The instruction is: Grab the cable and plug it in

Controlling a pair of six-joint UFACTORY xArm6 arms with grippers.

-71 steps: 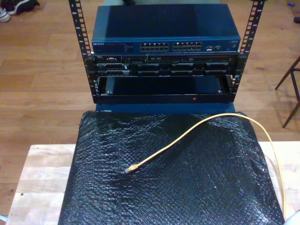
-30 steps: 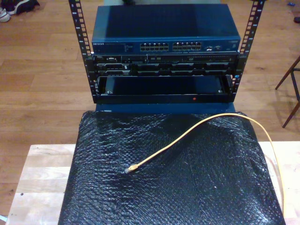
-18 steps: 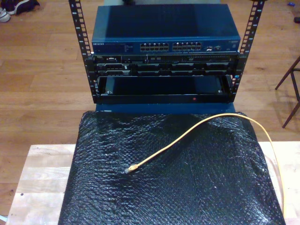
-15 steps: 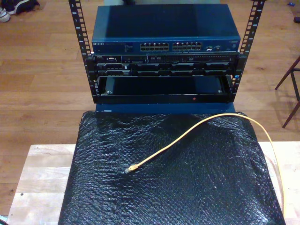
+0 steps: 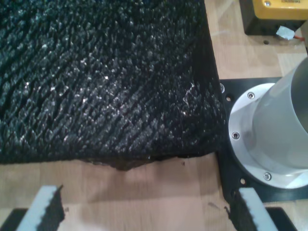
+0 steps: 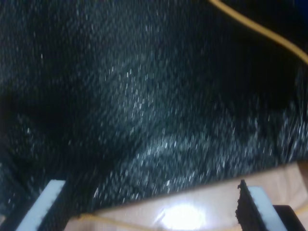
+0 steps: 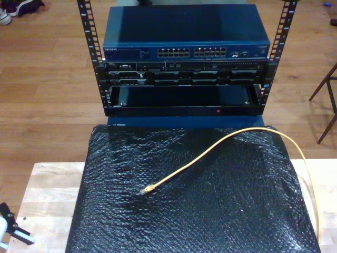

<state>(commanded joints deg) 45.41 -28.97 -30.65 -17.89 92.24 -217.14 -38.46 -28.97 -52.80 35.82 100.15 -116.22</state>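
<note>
Since half a second ago, you can see a gripper (image 7: 15,232) edge into the exterior view's lower left corner over the pale wooden table (image 7: 47,190); nothing else has shifted. You have one cable (image 7: 221,145), thin and yellow-orange, lying slack on the crinkly black bubble-wrap sheet (image 7: 210,211), its small clear plug (image 7: 146,191) resting near the sheet's middle, well apart from both grippers. It arcs toward the exterior view's right edge and runs down that side. My first gripper (image 5: 149,211) is spread wide with nothing between its ridged pale pads (image 5: 41,207), above bare wood beside the sheet's corner and a round white arm base (image 5: 274,139). My second gripper (image 6: 154,204) is likewise spread and empty. Behind the table, a black rack (image 7: 184,79) on the plank floor (image 7: 47,79) holds one blue switch (image 7: 184,34).
</note>
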